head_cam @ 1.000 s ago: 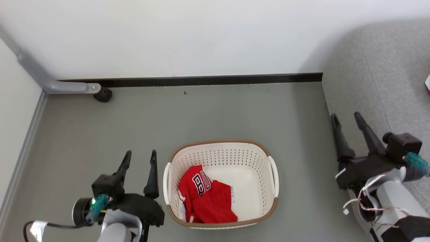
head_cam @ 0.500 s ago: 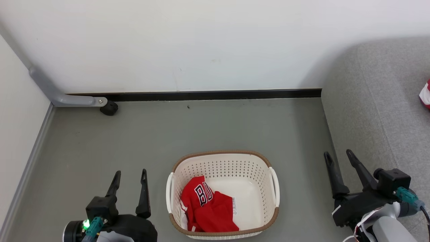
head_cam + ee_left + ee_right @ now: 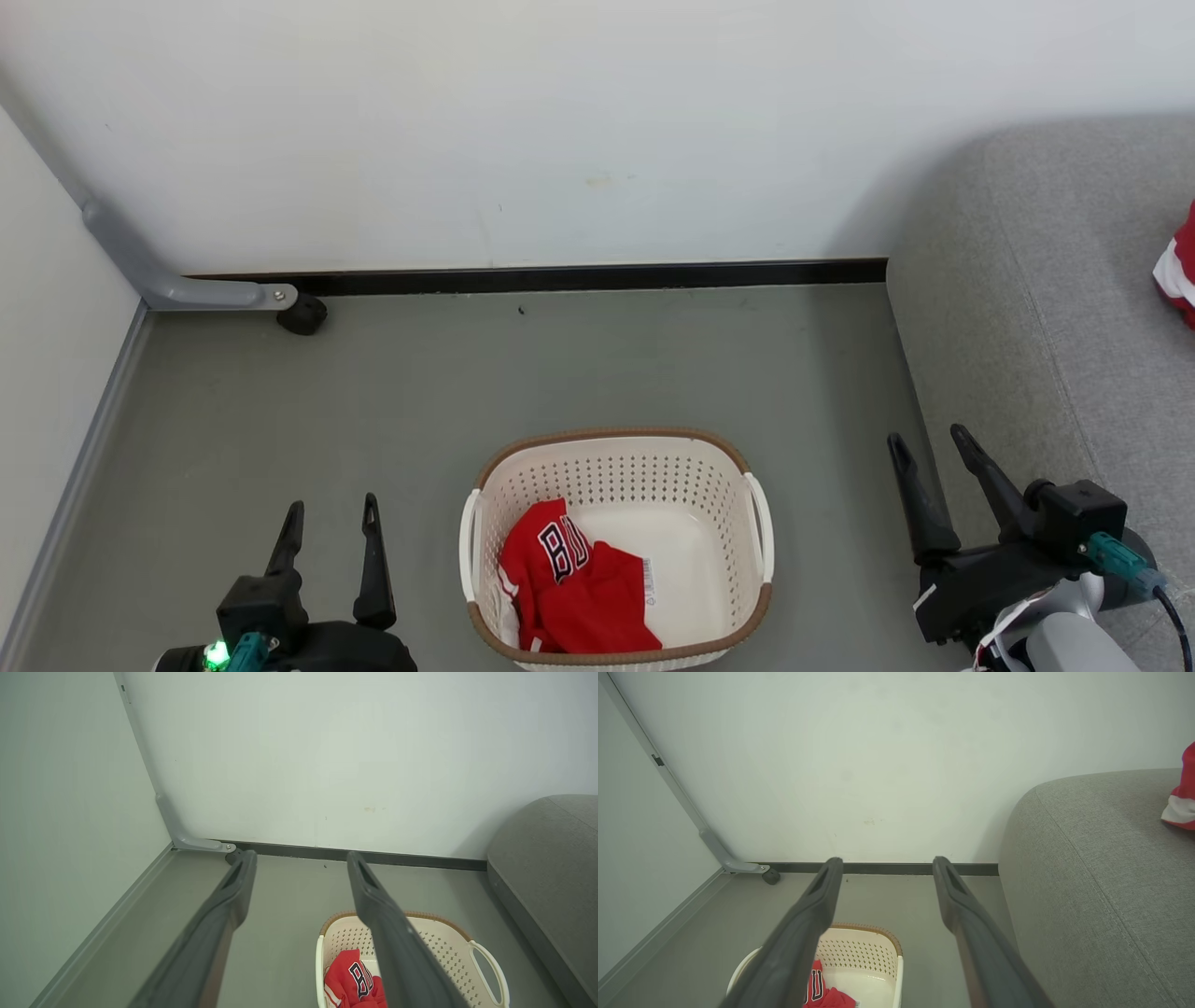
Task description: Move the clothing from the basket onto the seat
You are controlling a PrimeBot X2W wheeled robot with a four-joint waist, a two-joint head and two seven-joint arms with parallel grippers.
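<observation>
A red jersey with black letters [image 3: 569, 586] lies crumpled in the left half of the cream perforated basket [image 3: 717, 467] on the grey floor. The same jersey [image 3: 351, 982] and basket [image 3: 444, 947] appear low in the left wrist view, and again as jersey [image 3: 819, 991] and basket [image 3: 859, 952] in the right wrist view. A second red and white garment [image 3: 1178, 271] lies on the grey seat [image 3: 1055, 308] at the right edge, also as garment [image 3: 1181, 798] on the seat [image 3: 1087, 858]. My left gripper [image 3: 333, 518] stands open left of the basket. My right gripper [image 3: 928, 444] stands open beside the seat's edge. Both hold nothing.
A white wall with a black skirting strip [image 3: 579, 277] runs behind the floor. A grey bracket with a black wheel [image 3: 302, 314] sits in the left corner by a side panel [image 3: 47, 308]. Open floor lies between basket and wall.
The head camera has tilted up, so the whole scene sits lower and more of the seat's garment shows. Both grippers have drawn back toward the bottom edge, still open.
</observation>
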